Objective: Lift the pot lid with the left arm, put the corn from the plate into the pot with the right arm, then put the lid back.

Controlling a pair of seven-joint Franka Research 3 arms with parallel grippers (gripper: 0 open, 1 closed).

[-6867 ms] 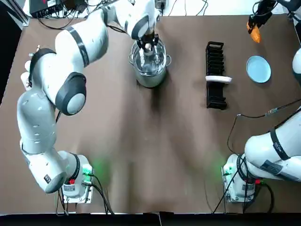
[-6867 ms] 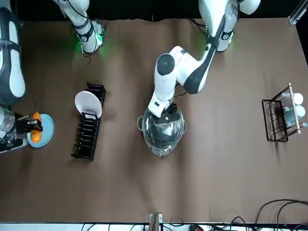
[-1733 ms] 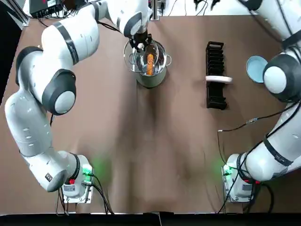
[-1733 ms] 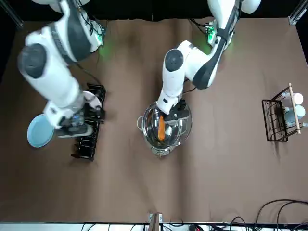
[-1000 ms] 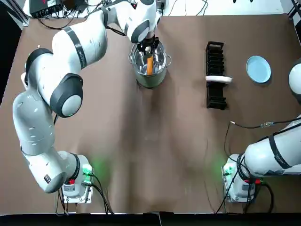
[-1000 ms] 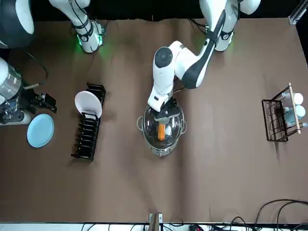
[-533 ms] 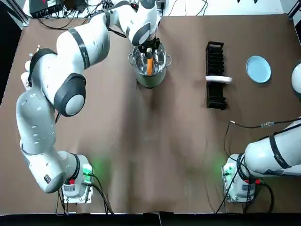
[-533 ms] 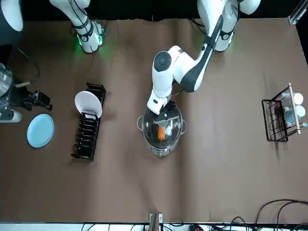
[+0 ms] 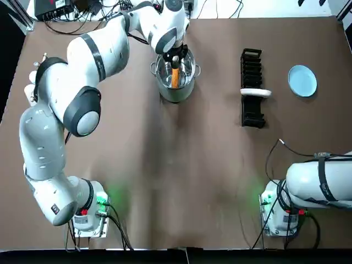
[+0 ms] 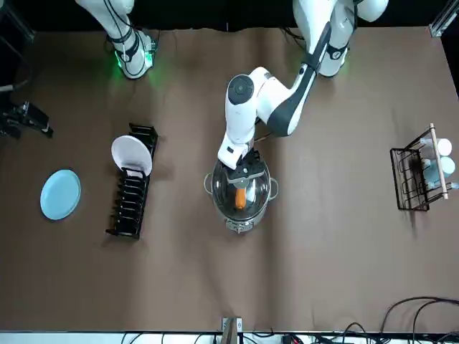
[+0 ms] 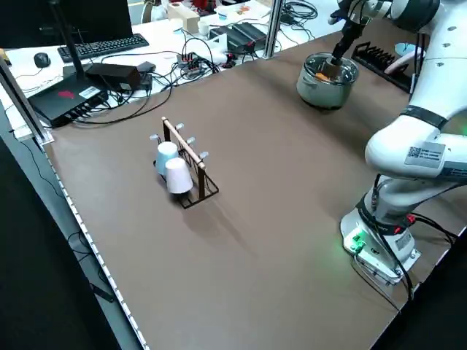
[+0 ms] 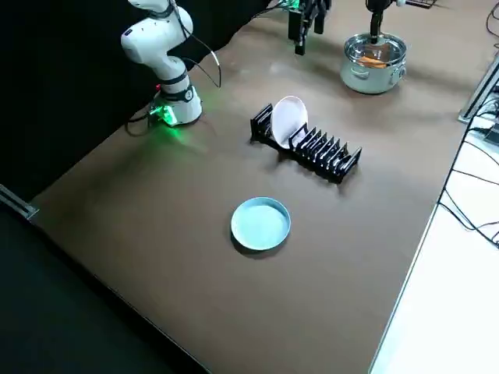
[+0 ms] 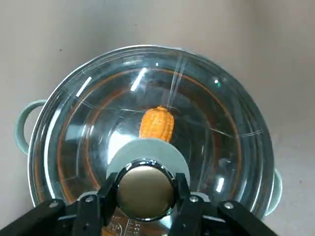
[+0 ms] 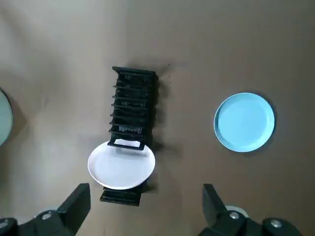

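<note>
The shiny metal pot (image 9: 175, 94) stands at the far middle of the table. Its clear glass lid (image 13: 221, 123) covers it. The left gripper (image 13: 145, 189) pinches the lid's knob (image 13: 145, 179). The right gripper (image 14: 145, 199), spread wide, hangs off to the right. The orange corn (image 13: 156, 123) lies inside the pot, one end hidden behind the knob.

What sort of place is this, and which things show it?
Probably a robotics lab: white robot arms bolted to a brown table, a black keyboard and cabled electronics beside it, and a steel pot with glass lid.
</note>
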